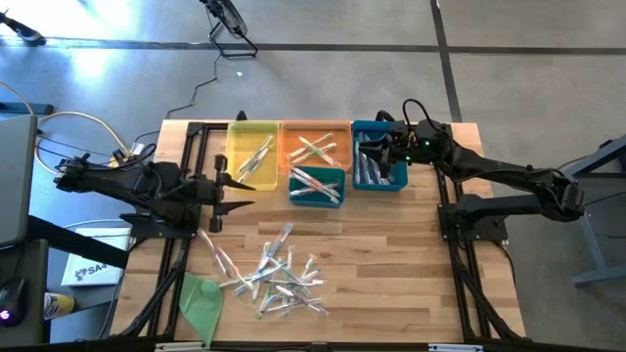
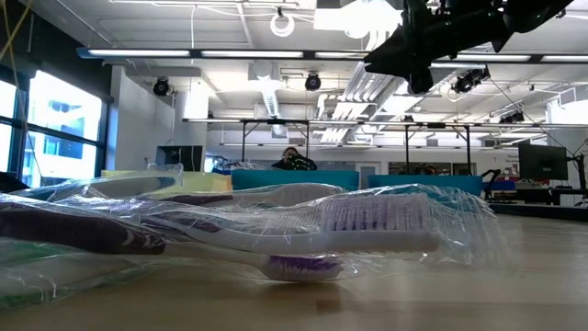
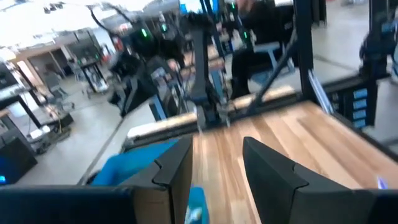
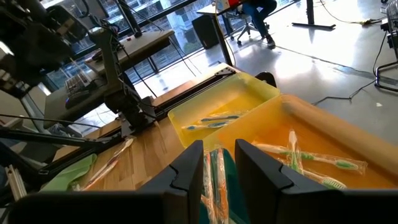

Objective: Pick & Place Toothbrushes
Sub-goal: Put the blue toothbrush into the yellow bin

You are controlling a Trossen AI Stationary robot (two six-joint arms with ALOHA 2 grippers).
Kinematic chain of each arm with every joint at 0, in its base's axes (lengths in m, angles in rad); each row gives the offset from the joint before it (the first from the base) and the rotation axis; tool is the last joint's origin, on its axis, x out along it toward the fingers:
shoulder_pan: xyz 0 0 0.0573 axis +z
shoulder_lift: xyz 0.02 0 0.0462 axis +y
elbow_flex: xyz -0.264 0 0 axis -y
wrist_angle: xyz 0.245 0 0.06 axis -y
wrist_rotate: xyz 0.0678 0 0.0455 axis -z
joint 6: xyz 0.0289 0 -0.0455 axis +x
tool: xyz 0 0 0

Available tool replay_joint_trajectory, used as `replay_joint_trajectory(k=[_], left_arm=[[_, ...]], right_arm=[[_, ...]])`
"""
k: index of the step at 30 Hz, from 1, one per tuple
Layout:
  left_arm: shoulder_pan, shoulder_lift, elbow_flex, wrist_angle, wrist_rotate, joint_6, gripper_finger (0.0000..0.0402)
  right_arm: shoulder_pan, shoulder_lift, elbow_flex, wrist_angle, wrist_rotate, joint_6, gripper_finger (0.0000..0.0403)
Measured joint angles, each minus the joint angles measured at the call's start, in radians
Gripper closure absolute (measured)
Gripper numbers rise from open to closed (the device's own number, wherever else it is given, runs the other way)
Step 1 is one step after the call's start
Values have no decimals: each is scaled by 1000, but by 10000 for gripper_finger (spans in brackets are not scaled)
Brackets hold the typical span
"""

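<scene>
Several wrapped toothbrushes [image 1: 276, 276] lie in a loose heap on the wooden table's near half. In the low view one with purple bristles [image 2: 372, 223] lies close up. More lie in the yellow bin [image 1: 252, 154], orange bin [image 1: 315, 147], small teal bin [image 1: 316, 186] and blue bin [image 1: 376, 168] at the far edge. My left gripper [image 1: 238, 193] [image 3: 217, 149] hangs open above the table beside the yellow bin, pointing level toward the right. My right gripper [image 1: 383, 154] [image 4: 219, 148] hovers over the blue bin. Its fingers are a narrow gap apart, and binned brushes [image 4: 214, 180] show through the gap.
A flat green sheet [image 1: 201, 298] lies at the near left corner. Black frame rails [image 1: 191, 166] run along both sides of the table. The wood between the heap and the bins is bare. A person [image 2: 292, 158] sits far behind the table.
</scene>
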Motion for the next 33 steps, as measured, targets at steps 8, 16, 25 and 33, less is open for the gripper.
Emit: replay_joint_trajectory(k=[8, 16, 25, 33], left_arm=[[0, 18, 0, -86, 0, 0, 265], [0, 29, 0, -63, -31, -6, 265], [0, 117, 1, -29, -174, -141, 265], [0, 253, 33, -37, -155, -324, 265]], right_arm=[[0, 0, 0, 0, -3, 0, 318], [0, 0, 0, -2, -4, 0, 318], [0, 0, 0, -37, -46, 0, 318], [1, 0, 0, -37, -167, 3, 318]])
